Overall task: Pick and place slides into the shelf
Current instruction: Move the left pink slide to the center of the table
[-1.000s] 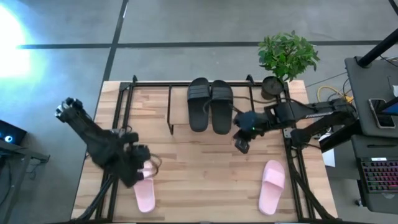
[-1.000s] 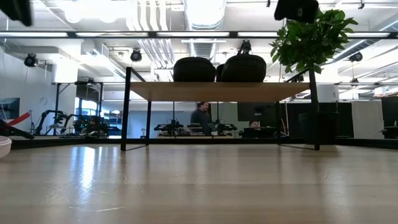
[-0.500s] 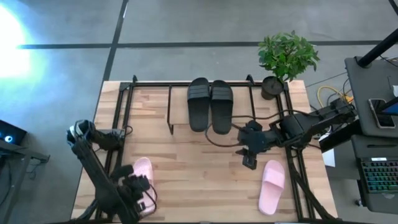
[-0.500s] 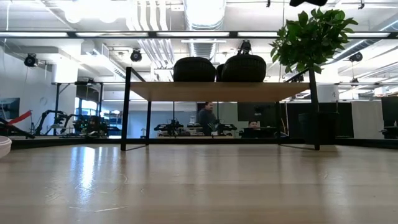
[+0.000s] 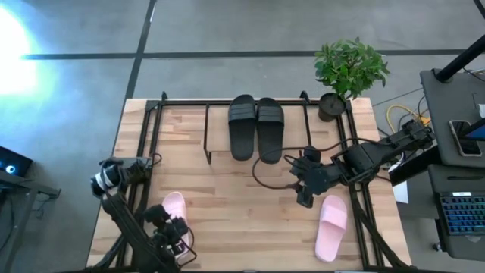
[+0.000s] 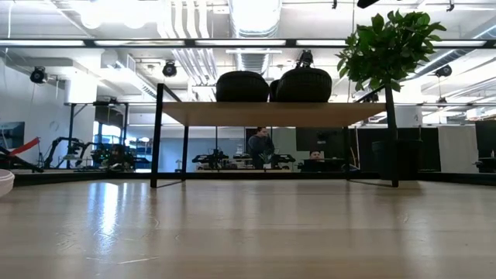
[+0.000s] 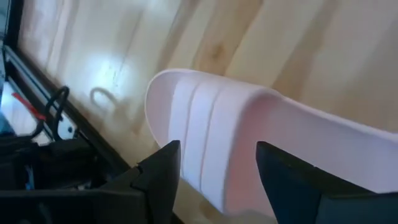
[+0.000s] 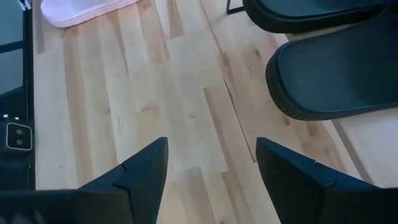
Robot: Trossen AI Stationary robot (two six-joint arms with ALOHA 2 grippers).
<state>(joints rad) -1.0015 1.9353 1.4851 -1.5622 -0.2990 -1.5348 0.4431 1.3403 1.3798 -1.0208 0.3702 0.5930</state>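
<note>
- Black pair (image 5: 256, 127) is already sitting on the shelf (image 5: 182, 114) at the far edge of the table (image 5: 242, 197), so I've got the two pink ones left.
- My left gripper (image 7: 214, 180) is right over the left pink slide (image 5: 175, 215) at the near-left corner, fingers spread with the strap between them, nothing clamped yet as far as I can tell.
- That slide's long axis runs near-to-far, toe toward the shelf, so I'm straddling it across the width.
- Right gripper (image 5: 305, 199) hangs mid-table, fingers spread and empty, with the right pink slide (image 5: 331, 226) just beside it toward the near-right corner.
- Left arm's clearly the closer one for the next grab, I reckon.
</note>
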